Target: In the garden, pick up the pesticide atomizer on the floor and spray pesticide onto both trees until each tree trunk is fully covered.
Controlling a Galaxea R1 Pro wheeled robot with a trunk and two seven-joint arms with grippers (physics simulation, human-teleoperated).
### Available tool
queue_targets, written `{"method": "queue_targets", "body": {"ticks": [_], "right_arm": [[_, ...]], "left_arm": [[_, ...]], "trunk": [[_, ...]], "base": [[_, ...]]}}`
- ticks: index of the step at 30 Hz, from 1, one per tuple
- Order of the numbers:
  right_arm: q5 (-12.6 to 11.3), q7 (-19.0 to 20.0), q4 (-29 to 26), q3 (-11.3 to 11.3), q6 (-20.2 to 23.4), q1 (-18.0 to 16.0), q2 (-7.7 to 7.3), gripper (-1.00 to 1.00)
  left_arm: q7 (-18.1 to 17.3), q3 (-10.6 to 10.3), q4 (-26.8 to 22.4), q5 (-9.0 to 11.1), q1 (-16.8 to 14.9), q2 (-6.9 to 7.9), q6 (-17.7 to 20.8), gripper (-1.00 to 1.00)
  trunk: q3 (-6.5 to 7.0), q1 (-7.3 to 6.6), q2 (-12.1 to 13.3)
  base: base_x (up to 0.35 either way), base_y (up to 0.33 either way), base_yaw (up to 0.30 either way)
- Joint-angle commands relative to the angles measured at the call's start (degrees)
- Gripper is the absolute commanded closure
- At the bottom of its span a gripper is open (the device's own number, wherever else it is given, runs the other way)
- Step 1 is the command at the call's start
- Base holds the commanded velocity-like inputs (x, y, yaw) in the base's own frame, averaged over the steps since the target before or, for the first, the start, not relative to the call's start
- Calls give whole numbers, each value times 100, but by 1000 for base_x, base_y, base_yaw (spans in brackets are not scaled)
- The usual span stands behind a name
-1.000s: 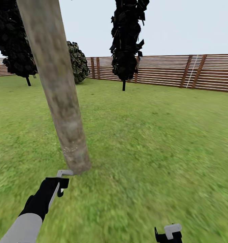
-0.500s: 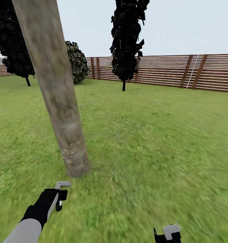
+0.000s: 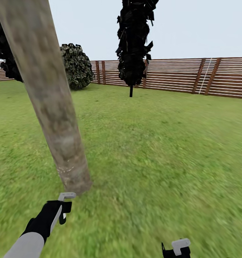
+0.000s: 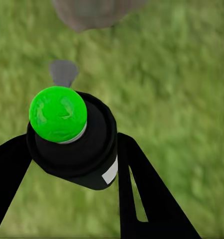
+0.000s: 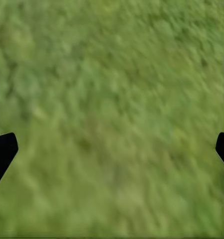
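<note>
Left claw [image 4: 74, 159]: closed around the atomizer [image 4: 74, 144]; black fingers [image 4: 142, 189] are seen pressed against both sides of the dark bottle.
Atomizer: held in the left claw above the grass; in the left wrist view its cap is seen as bright green, and a small white label patch is seen on its side. In the head view it cannot be made out clearly at the left claw [image 3: 65, 206].
Trunk [image 3: 51, 107]: a thick, mottled beige-grey column, seen leaning in the head view, its base planted in the lawn just beyond the left claw. Its base is also seen in the left wrist view [image 4: 94, 12].
Pesticide [image 3: 65, 168]: faint white speckles are seen low on the trunk, near the base.
Right claw [image 5: 112, 149]: spread wide, with only grass between the two black tips; it is seen low at the edge of the head view [image 3: 176, 248].
Lawn [image 3: 164, 150]: green grass, stretching to the fence.
Fence [image 3: 178, 76]: brown horizontal slats along the far side.
Dark tree [image 3: 133, 43]: near-black foliage on a thin stem, before the fence.
Bush [image 3: 76, 66]: round, behind the trunk.
</note>
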Motion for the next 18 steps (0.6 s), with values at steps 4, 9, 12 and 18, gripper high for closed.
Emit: {"method": "queue_targets", "body": {"ticks": [4, 9, 12, 18], "right_arm": [[61, -38, 10, -26, -12, -5, -1, -100], [61, -38, 11, -25, -12, -5, -1, -100], [61, -38, 11, -27, -12, -5, -1, -100], [61, -38, 10, -25, -12, -5, -1, -100]], "left_arm": [[-21, 21, -10, -38, -3, -5, 28, 100], [-21, 15, -37, -38, -3, -20, 24, 100], [-21, 17, -49, -53, 0, 12, 20, 100], [-21, 18, -57, -41, 0, 23, 23, 100]], "trunk": [[-5, -2, -2], [-5, -2, -2], [-5, -2, -2], [-5, -2, -2]], "base": [[-143, -258, 0], [-32, -270, 0], [-2, -274, 0], [0, -230, 0]]}}
